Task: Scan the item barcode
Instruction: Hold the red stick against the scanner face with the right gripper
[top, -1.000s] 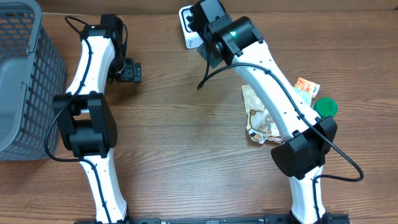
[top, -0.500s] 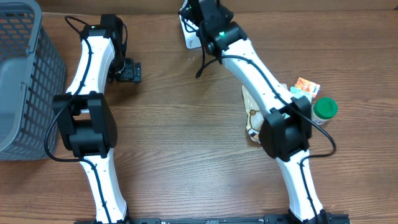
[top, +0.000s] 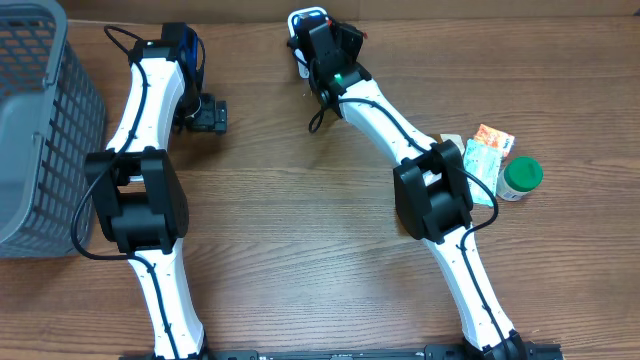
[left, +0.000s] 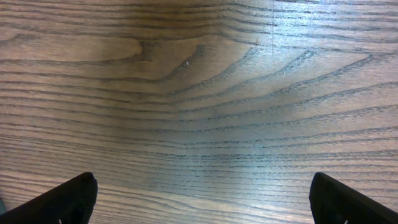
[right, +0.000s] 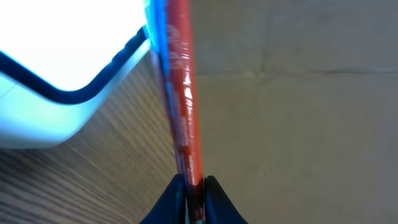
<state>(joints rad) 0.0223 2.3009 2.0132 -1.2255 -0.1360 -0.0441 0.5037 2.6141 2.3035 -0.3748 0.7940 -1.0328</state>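
Basket (top: 75, 130) far left; right fingers (right: 176, 199) pinch packet (right: 183, 112).

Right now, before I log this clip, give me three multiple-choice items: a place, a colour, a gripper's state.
1. In the overhead view, where is the grey basket? A far left; B centre; C far right.
2. What colour is the jar lid? A red; B green; C blue.
3. The right gripper is: A wide open, empty; B shut on a thin red packet; C out of view.
1A, it fills the left edge. 2B, green from overhead. 3B, it pinches the packet edge-on in the right wrist view.
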